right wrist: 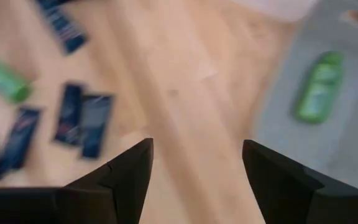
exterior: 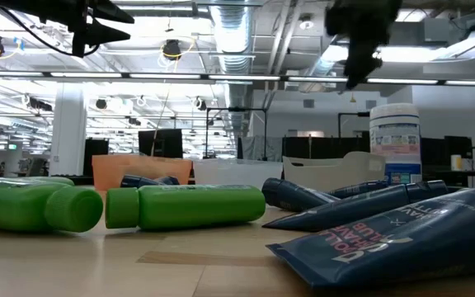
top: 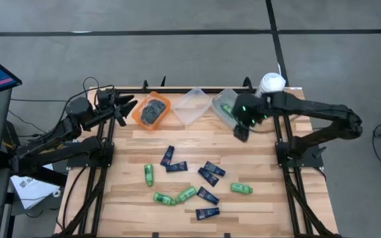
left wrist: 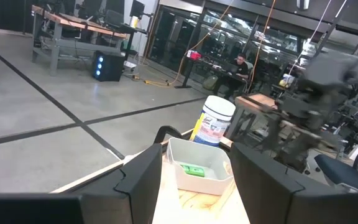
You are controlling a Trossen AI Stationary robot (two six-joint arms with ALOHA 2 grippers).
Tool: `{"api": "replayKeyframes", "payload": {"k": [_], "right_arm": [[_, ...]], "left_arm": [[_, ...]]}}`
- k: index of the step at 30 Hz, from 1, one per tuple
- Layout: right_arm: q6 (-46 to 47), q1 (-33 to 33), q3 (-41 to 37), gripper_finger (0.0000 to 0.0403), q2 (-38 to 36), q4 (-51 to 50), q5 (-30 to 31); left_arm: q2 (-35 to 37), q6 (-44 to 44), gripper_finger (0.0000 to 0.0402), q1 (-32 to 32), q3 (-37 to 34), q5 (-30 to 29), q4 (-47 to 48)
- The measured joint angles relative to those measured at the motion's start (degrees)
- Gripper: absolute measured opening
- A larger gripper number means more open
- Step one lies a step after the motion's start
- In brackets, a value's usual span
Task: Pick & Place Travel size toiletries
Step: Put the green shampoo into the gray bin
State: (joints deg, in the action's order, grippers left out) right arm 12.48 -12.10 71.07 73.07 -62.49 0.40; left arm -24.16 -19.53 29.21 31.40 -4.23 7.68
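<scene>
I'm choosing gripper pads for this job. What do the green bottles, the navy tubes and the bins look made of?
Green bottles: likely smooth, opaque plastic with a soft sheen along the side. Navy tubes: probably flexible plastic or laminate, flattened, with a crimped end and printed lettering. Orange bin and clear bins: seemingly thin plastic, translucent, with the table showing through the clear ones.

Two matte black jointed arms on black tubular frames, black cables trailing by the left base, right end effector (top: 242, 123) glowing green, left end effector (top: 126, 104) with angular dark fingers (left wrist: 138, 180)
</scene>
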Motion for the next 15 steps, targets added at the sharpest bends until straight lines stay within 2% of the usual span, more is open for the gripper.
{"api": "replayKeyframes", "payload": {"k": [8,15], "right_arm": [[13.0,20.4,-0.3,0.0239,0.6,-2.4,0.0],[23.9,32.9,-2.9,0.0239,6.0,-3.6,0.0]], "left_arm": [[0.0,0.0,0.0185,0.0,0.0,0.0,0.0],[0.0,0.0,0.0185,0.0,0.0,0.0,0.0]]}}
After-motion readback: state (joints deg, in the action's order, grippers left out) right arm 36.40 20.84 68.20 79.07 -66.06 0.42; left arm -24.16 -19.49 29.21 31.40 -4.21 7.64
